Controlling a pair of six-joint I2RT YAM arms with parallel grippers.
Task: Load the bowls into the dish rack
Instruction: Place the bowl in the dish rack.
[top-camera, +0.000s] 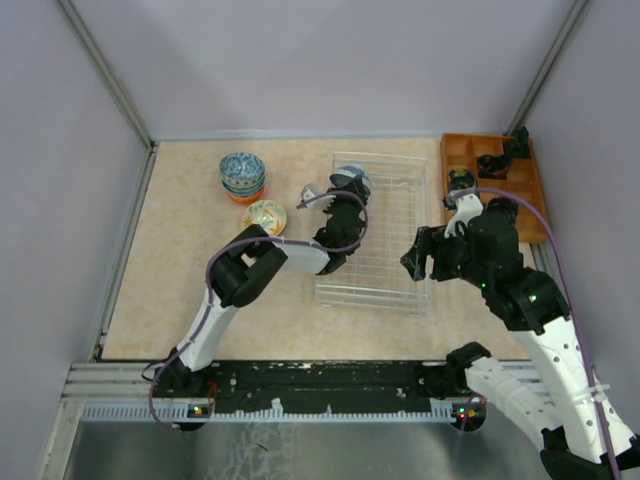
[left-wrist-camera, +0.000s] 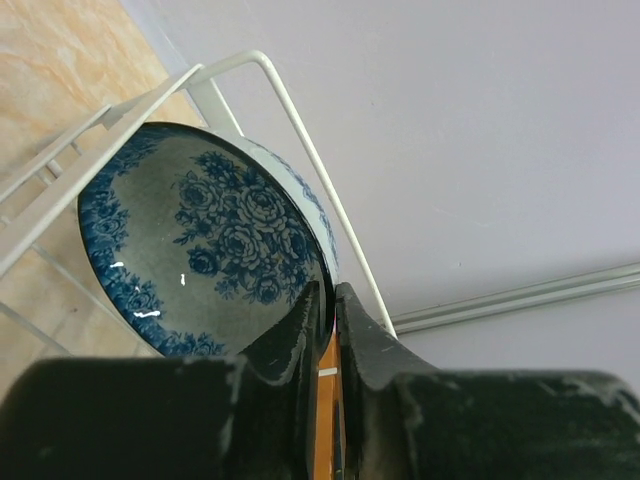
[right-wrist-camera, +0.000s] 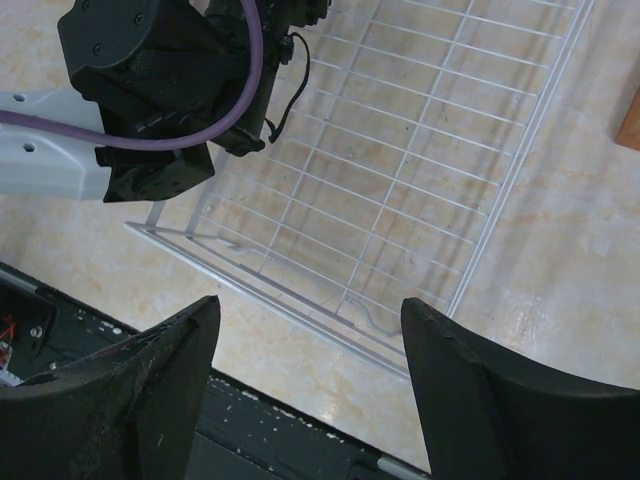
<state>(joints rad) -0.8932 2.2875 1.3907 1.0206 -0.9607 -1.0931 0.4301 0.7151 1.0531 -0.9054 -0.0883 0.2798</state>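
Left wrist: left end effector (left-wrist-camera: 325, 300) clamped on rim of blue-flowered bowl (left-wrist-camera: 200, 240), tilted on edge in dish rack (left-wrist-camera: 290, 110) far left corner. Right end effector (right-wrist-camera: 310, 350) apart, empty, above rack's near right edge. Remaining bowls (top-camera: 243, 175) on table (top-camera: 180, 300) left of rack, nearer left arm.

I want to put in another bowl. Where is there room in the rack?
Most of the dish rack is bare grid: the middle, the right side and the near end. Only its far left corner is crowded, where the blue floral bowl sits with the left gripper at its rim.
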